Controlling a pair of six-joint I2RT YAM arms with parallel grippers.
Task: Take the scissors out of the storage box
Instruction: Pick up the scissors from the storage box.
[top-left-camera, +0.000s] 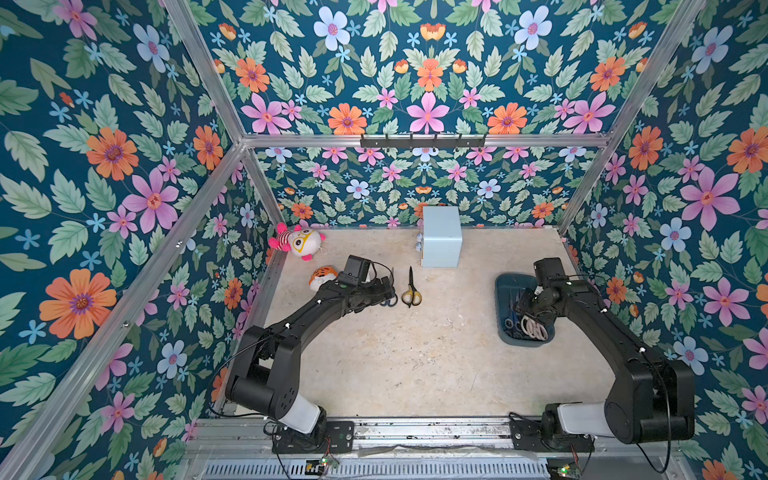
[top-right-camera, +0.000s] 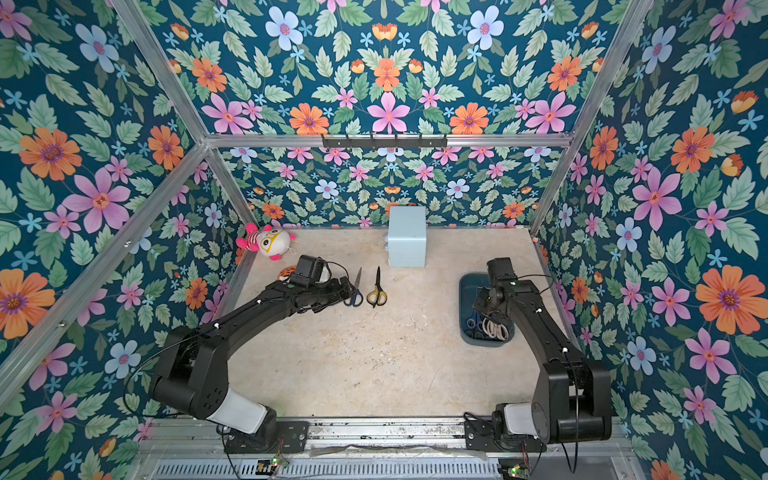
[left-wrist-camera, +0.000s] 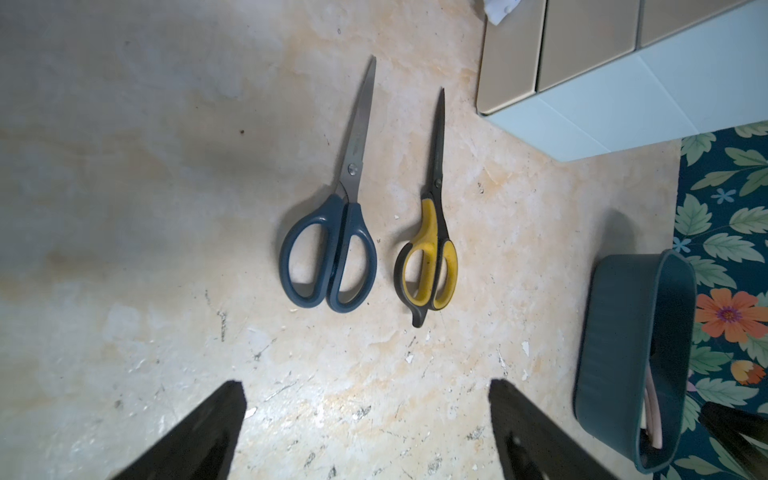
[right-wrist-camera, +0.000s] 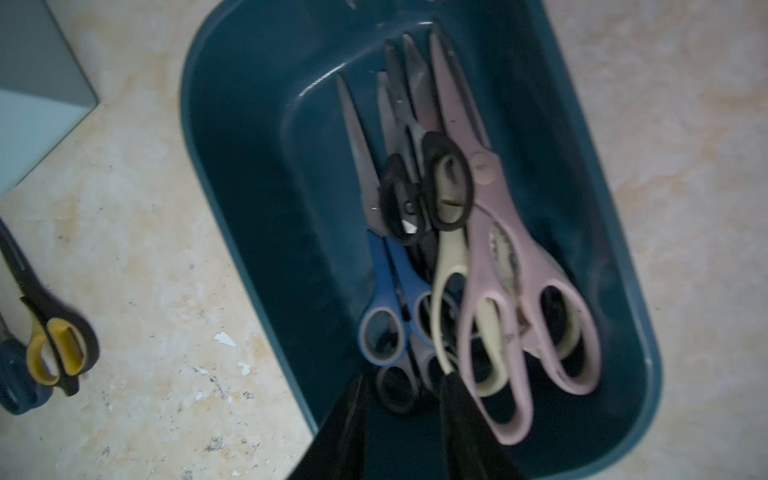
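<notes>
Right gripper (right-wrist-camera: 403, 380) is hovering above the storage box (right-wrist-camera: 199, 166), scene right. Its fingers are part-spread in the air above the pile's near end, not around any handle. Boxed scissors (right-wrist-camera: 490, 266) are lying lengthwise, blades pointing far. Left gripper (left-wrist-camera: 365, 384) is gaping empty near the dark blue pair (left-wrist-camera: 332, 249) and yellow pair (left-wrist-camera: 432, 253), both out.

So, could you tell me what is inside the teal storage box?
The storage box holds a pile: pale pink shears, cream shears, a blue-handled pair, small black-handled ones. Darker handles underneath are overlapped, so I cannot count them all.
</notes>
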